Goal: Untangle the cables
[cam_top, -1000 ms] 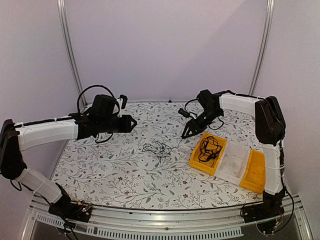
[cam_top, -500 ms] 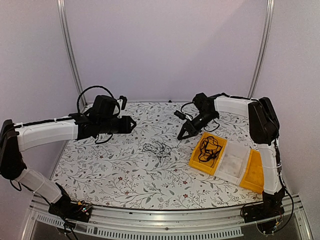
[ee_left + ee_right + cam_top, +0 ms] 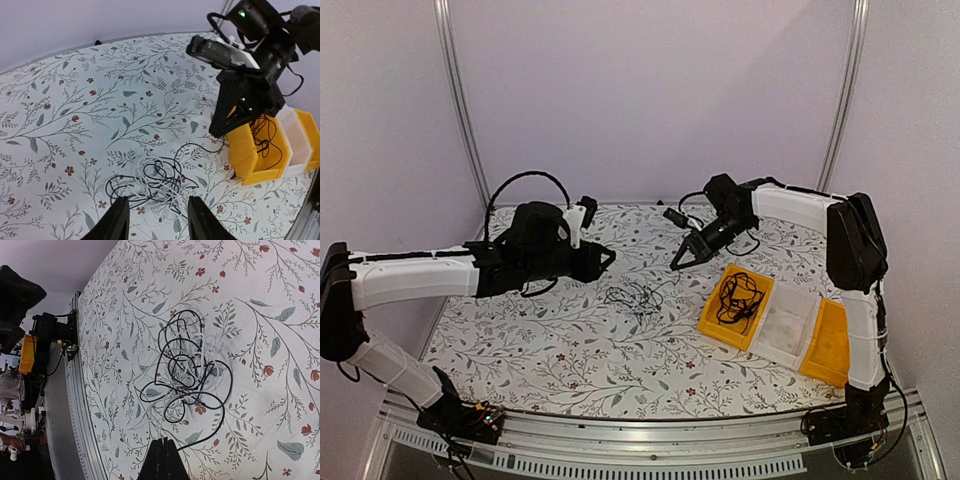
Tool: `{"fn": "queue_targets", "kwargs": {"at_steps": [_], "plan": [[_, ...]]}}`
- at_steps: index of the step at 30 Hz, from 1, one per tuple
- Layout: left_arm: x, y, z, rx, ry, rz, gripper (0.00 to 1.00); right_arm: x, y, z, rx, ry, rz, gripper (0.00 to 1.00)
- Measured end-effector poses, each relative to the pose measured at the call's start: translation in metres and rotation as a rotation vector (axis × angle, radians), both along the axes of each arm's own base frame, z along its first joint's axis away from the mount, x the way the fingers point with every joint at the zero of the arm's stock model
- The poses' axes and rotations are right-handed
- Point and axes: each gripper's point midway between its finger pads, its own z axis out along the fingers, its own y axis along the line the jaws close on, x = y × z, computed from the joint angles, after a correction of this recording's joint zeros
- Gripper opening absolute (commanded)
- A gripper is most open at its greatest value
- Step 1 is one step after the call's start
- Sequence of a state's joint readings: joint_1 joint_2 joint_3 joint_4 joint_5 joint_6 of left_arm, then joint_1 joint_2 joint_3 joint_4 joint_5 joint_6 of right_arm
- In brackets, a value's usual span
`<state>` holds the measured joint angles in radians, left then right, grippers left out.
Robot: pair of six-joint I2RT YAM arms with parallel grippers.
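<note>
A tangle of black and white cables (image 3: 633,297) lies on the flowered table (image 3: 550,340), seen close in the left wrist view (image 3: 157,180) and the right wrist view (image 3: 187,372). My left gripper (image 3: 605,258) hovers left of the tangle, its fingers (image 3: 117,222) part open at the near side of the loops with nothing between them. My right gripper (image 3: 677,265) is just right of the tangle, shut; a thin white strand (image 3: 161,422) runs straight into the seam of its fingertips (image 3: 162,442). A black strand (image 3: 210,435) passes beside them.
A yellow bin (image 3: 735,300) right of the tangle holds a separate bundle of black cable (image 3: 737,295). A clear bin (image 3: 785,325) and another yellow bin (image 3: 830,340) adjoin it. The table's metal front rail (image 3: 650,450) runs along the near edge.
My left arm has swung right toward the tangle and its jaws have opened wider. My right gripper has shifted left and back and closed from half open to shut.
</note>
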<state>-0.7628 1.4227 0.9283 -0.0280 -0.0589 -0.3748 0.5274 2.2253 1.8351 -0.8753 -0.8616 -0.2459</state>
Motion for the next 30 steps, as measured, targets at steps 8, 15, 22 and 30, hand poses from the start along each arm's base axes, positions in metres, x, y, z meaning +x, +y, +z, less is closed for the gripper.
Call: {"fn": "queue_targets", "kwargs": {"at_steps": [8,15,22,30], "plan": [[-0.032,-0.046,0.038,-0.096,-0.204,-0.173,0.52,-0.009,0.017,0.134,0.210,-0.217,0.039,0.00],[-0.012,-0.075,0.024,-0.092,-0.280,-0.203,0.51,-0.023,0.023,0.181,0.282,-0.301,0.068,0.00],[0.011,-0.110,-0.027,-0.064,-0.250,-0.229,0.28,-0.025,0.023,0.190,0.287,-0.310,0.069,0.00],[0.021,-0.125,-0.083,-0.015,-0.188,-0.251,0.19,-0.034,0.016,0.287,0.408,-0.491,0.051,0.00]]}}
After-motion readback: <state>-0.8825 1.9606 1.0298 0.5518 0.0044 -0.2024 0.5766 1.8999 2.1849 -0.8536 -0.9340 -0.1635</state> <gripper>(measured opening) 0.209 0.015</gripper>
